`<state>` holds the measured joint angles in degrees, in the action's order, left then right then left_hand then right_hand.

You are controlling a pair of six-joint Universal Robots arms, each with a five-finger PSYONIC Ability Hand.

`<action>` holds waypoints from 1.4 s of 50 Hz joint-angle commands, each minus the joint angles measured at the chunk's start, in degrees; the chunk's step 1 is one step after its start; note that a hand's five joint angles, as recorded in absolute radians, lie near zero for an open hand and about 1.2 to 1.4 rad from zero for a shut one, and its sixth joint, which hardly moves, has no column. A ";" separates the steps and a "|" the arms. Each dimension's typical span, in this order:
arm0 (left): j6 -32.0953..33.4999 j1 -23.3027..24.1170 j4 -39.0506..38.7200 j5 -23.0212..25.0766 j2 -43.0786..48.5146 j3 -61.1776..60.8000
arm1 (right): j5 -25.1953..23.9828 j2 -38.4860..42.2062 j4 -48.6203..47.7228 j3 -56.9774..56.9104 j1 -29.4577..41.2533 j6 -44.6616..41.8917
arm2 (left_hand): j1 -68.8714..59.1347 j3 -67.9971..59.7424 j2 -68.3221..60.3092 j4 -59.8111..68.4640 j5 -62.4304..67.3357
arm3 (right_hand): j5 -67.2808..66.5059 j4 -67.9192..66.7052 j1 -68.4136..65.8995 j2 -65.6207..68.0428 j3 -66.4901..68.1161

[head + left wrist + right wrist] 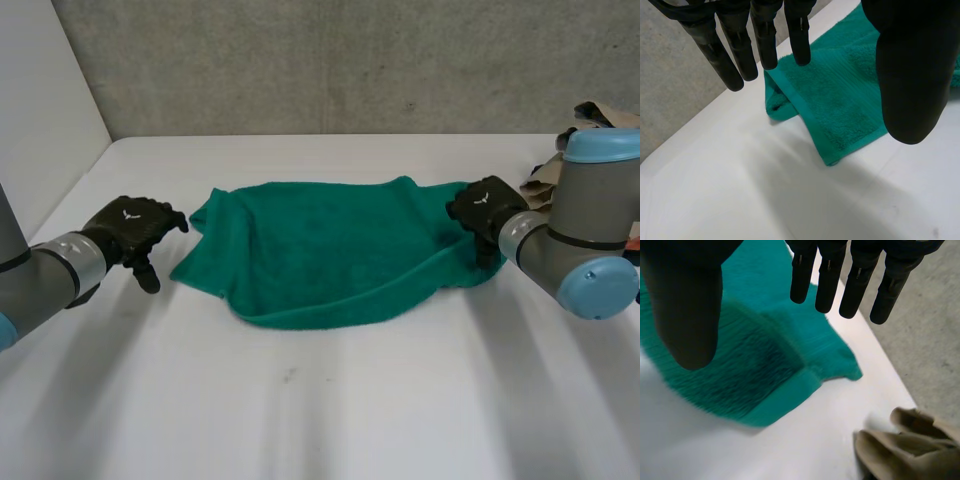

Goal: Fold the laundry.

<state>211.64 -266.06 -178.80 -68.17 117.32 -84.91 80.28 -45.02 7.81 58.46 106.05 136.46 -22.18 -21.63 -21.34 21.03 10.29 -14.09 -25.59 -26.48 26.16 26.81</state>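
Left hand (130, 228) and right hand (485, 208) splayed near towel (320, 255).

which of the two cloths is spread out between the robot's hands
The green terry towel, spread on the white table between the left hand and right hand. The beige cloth lies bunched at the table's edge, outside the right hand.

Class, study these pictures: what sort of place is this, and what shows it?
Probably a robotics lab bench, not a home: a white table, a plain grey wall, and one green towel between two robot arms.
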 commanded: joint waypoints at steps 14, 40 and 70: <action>0.18 1.95 -0.23 -0.47 1.68 1.15 | 1.02 8.45 14.42 -12.76 -0.93 -3.22 | -0.82 -1.36 -1.66 1.97 2.70 | -9.76 -8.27 -7.37 7.70 7.04; 2.90 10.03 2.05 -3.55 10.73 10.29 | 4.18 -9.39 2.21 2.27 -8.05 19.63 | -9.56 -10.11 -10.40 10.71 11.45 | -55.91 -54.41 -53.52 53.84 53.19; 7.29 16.27 5.92 -11.90 21.81 23.12 | 3.57 -9.30 2.03 8.16 -7.62 18.84 | -26.55 -27.10 -27.39 27.71 28.44 | -55.91 -54.41 -53.52 53.84 53.19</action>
<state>217.15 -250.34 -173.01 -79.08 138.15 -62.92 84.03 -54.28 10.07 65.55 98.59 155.30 -43.20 -43.17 -43.15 43.11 32.98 -57.15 -68.30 -65.32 67.38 67.75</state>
